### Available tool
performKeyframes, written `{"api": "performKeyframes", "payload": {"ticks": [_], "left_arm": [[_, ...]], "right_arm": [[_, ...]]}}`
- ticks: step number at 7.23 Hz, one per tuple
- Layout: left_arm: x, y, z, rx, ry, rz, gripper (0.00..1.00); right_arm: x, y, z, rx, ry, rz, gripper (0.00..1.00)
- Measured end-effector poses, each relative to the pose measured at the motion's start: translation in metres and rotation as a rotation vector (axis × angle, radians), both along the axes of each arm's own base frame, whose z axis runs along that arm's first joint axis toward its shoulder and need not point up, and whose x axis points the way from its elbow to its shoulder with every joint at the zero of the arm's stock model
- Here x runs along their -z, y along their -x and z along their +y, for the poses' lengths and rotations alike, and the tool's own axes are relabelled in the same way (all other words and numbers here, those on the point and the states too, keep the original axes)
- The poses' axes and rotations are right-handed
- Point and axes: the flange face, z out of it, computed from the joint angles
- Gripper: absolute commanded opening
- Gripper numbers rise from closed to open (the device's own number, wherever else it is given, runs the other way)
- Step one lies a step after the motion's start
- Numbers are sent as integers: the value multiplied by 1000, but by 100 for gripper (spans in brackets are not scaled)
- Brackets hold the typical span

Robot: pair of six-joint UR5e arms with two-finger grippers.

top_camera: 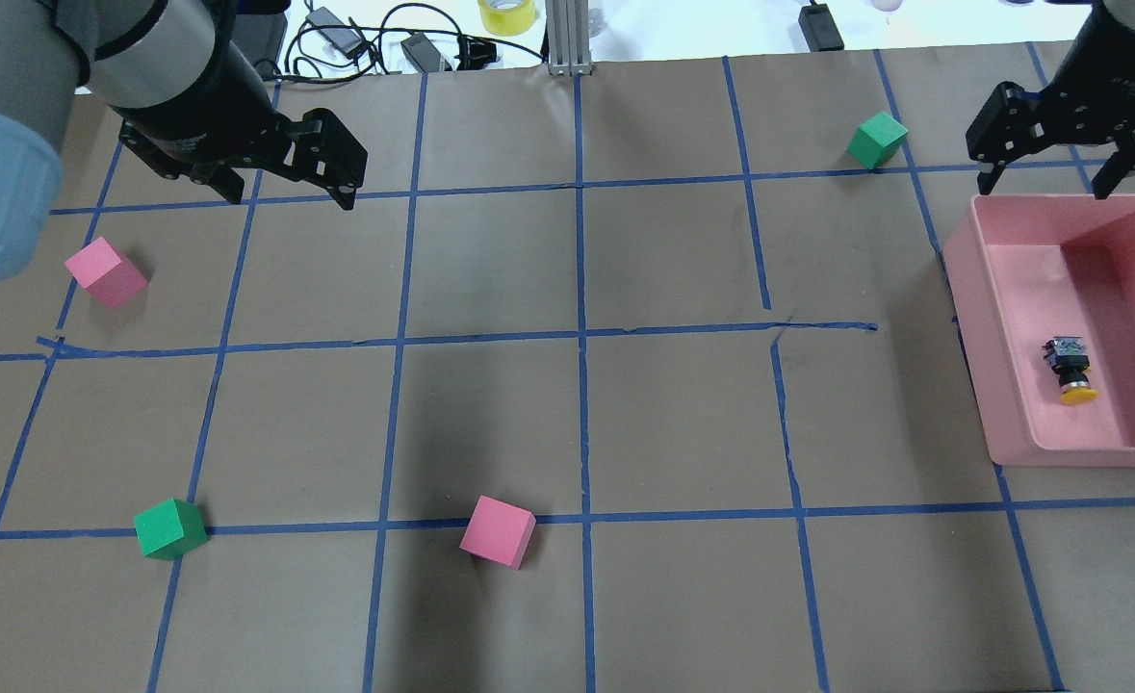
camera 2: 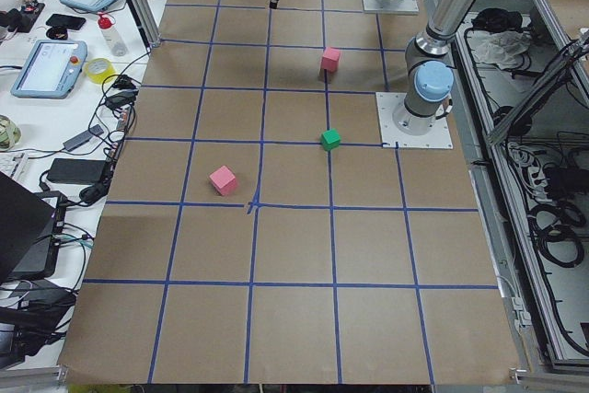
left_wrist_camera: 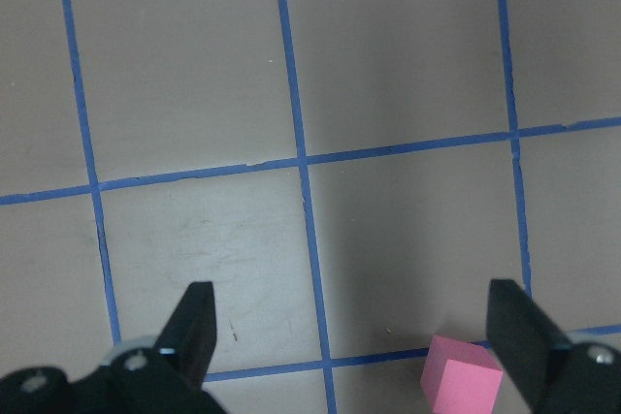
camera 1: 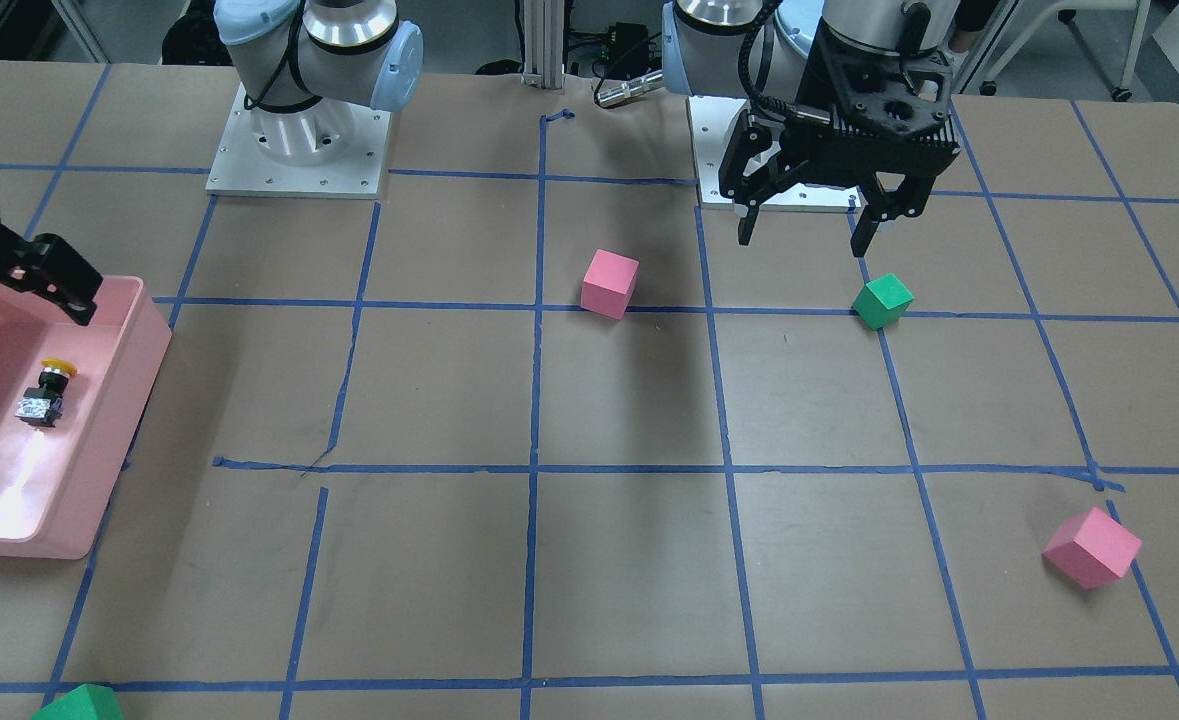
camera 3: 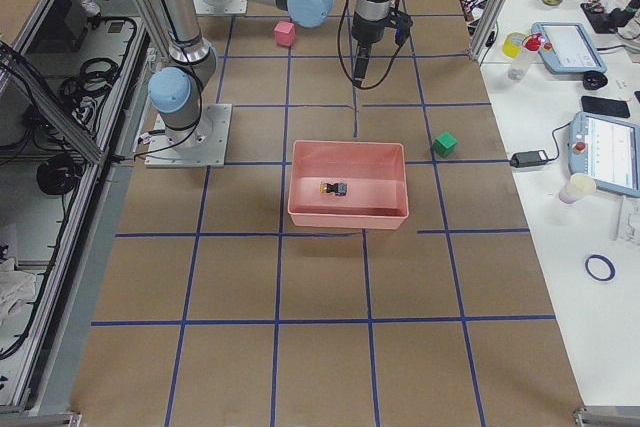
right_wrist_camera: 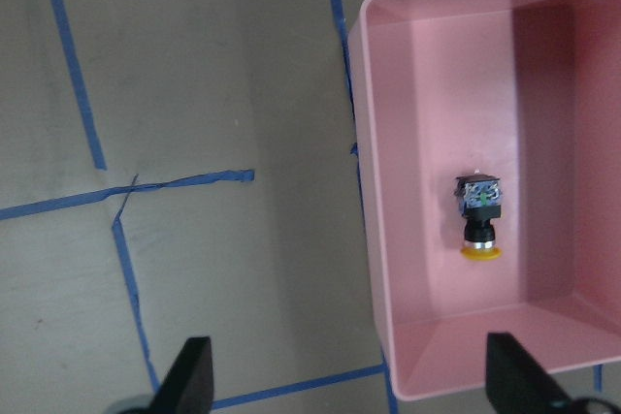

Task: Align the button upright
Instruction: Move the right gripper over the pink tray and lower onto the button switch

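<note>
The button (top_camera: 1068, 371) lies on its side on the floor of the pink bin (top_camera: 973, 318), its yellow cap towards the robot and its silvery block away from it. It also shows in the front view (camera 1: 46, 392) and the right wrist view (right_wrist_camera: 479, 220). My right gripper (top_camera: 1044, 183) is open and empty. It hangs above the bin's far end, well clear of the button. My left gripper (top_camera: 290, 197) is open and empty above bare table at the far left, with nothing between its fingers (left_wrist_camera: 199, 322).
Two pink cubes (top_camera: 105, 272) (top_camera: 498, 531) and two green cubes (top_camera: 170, 528) (top_camera: 877, 139) stand on the taped brown table. One green cube is just beyond the bin's far left corner. Cables and a tape roll lie past the far edge.
</note>
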Motion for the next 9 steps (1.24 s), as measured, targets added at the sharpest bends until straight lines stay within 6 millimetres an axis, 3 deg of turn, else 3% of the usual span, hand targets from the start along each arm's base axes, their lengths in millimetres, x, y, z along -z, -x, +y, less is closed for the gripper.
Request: {"api": "performKeyframes", "payload": {"ticks": [5,9], "left_arm": [[0,0,0,0,0,0,100],[0,0,0,0,1,0,100]], "right_arm": [[63,116,9,-56,-8,5,100],[96,159,4,-5,-12,10,100]]}}
